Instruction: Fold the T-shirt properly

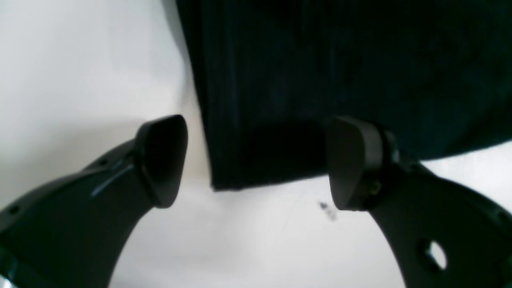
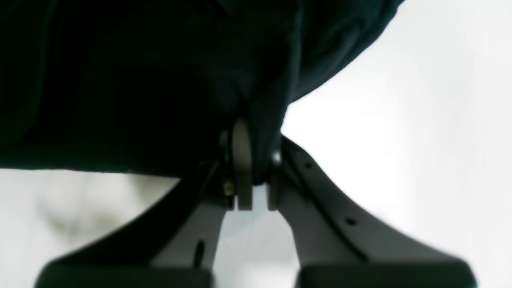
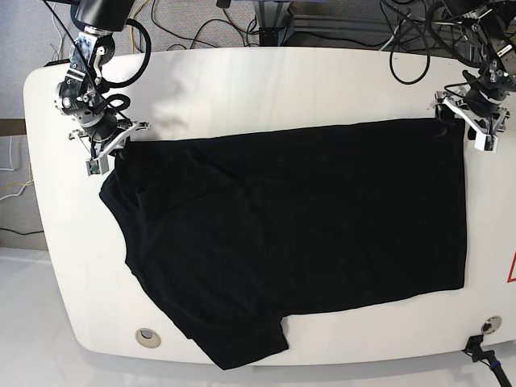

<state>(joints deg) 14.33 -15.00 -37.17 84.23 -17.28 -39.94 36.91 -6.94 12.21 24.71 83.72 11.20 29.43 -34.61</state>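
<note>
Right wrist view: right tool [image 2: 253,188] apparently pinches T-shirt [image 2: 140,80] edge; left wrist view: left tool [image 1: 256,160] spread wide astride its corner.

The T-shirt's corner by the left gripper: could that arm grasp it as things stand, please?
Probably yes: the left gripper stands open astride the T-shirt corner, with the cloth between its fingers over the white table.

T-shirt [image 2: 140,80] cut off top/left; pinched bit hidden btw fingers [image 2: 242,160]

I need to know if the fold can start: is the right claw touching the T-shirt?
Touching. In the right wrist view the right claw is pinched shut on a bunched fold of the black T-shirt, with cloth squeezed between its tips.
</note>
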